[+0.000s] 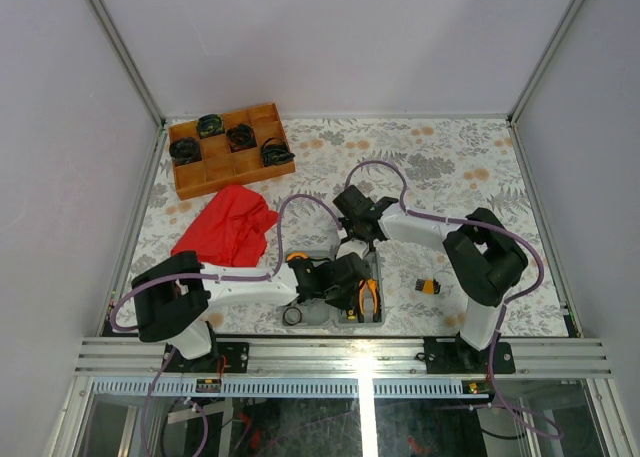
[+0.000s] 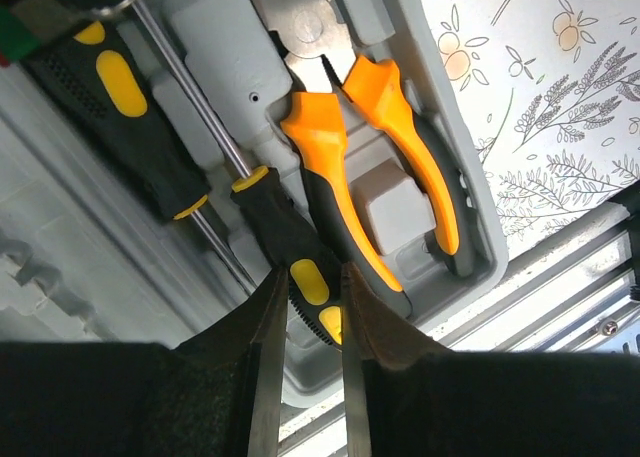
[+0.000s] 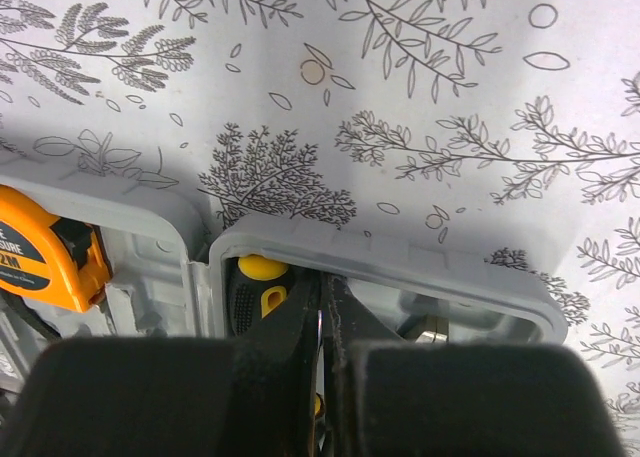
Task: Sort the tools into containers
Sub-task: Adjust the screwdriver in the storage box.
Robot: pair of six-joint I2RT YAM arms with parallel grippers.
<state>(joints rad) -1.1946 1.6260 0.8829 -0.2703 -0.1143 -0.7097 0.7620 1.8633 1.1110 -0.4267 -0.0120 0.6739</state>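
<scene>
The grey plastic hinged tool case (image 1: 320, 312) lies open at 6 o'clock on the floral tabletop (image 1: 470, 167), between the two arm bases. The left fingers (image 2: 268, 377) stand a narrow way apart, clamped on the black-and-yellow handle of a slim screwdriver (image 2: 290, 247) over the case. At its 3 o'clock the orange-and-black pliers (image 2: 372, 167) sit in their recess, and at its 10 o'clock lies a second, thicker black-and-yellow screwdriver (image 2: 105, 97). The right fingers (image 3: 295, 342) are pressed fully together, holding the slim screwdriver's metal shaft, above the case's far wall. A round orange tape measure (image 3: 40, 257) sits in the case's other half. A stubby black-and-yellow piece (image 1: 428, 286) rests on the tabletop at 3 o'clock from the case. A brown wooden divided tray (image 1: 200, 185) stands at 11 o'clock, with a red cloth (image 1: 228, 225) at its 6 o'clock.
</scene>
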